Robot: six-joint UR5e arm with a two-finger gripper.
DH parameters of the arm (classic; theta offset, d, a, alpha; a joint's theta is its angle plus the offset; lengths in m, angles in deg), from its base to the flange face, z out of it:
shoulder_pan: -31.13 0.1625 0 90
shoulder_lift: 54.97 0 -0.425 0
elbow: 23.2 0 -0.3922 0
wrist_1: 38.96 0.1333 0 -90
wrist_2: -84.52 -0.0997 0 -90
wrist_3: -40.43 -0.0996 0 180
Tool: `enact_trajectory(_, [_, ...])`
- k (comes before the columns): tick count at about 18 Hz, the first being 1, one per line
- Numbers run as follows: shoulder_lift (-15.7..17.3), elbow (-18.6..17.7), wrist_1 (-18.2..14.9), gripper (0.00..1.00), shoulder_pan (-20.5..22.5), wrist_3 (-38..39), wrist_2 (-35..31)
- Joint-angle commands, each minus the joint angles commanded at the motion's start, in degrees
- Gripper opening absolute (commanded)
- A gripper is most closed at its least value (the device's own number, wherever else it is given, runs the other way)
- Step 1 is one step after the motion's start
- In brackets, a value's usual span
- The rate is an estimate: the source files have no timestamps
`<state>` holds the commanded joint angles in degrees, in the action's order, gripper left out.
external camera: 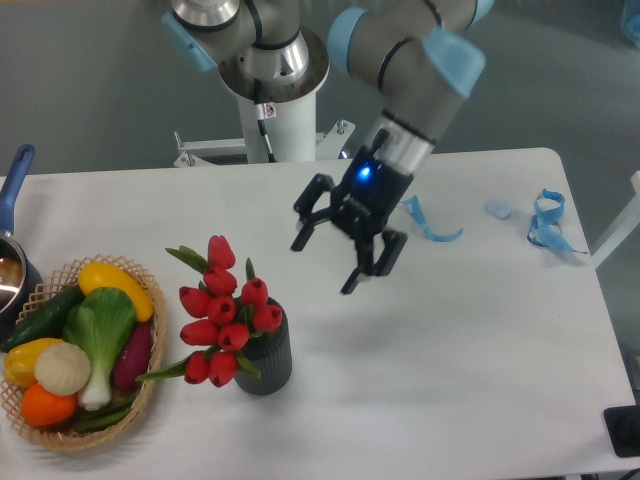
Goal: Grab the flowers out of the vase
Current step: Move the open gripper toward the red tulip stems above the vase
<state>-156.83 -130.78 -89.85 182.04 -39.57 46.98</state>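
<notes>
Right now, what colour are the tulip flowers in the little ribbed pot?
Red tulip buds with green leaves, seen in the fixed camera view.

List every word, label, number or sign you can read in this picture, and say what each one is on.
None can be read.
A small white sticker with a red mark on the robot's base column is too small and blurred to make out.
The gripper, the flowers, the vase and the woven basket show no lettering.
The blue ribbon scraps are plain.
</notes>
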Motion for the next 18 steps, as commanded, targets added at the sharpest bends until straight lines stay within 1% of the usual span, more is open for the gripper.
enact_trajectory(3, [-0.36, -0.09, 0.0, 1.0, -0.35, 3.17, 3.26])
enact_trajectory(7, [-1.58, 0.17, 0.18, 1.0, -0.96, 3.71, 3.35])
enact_trajectory(11, [-3.25, 0.61, 3.51, 1.0, -2.63, 3.88, 3.44])
enact_trajectory(15, [-4.92, 2.46, 3.78, 1.0, -3.08, 4.14, 3.44])
enact_trajectory(17, [-5.63, 2.81, 3.78, 1.0, -3.43, 4.06, 3.35])
enact_trajectory(18, [-5.98, 2.9, 4.3, 1.0, -3.95, 4.06, 3.35])
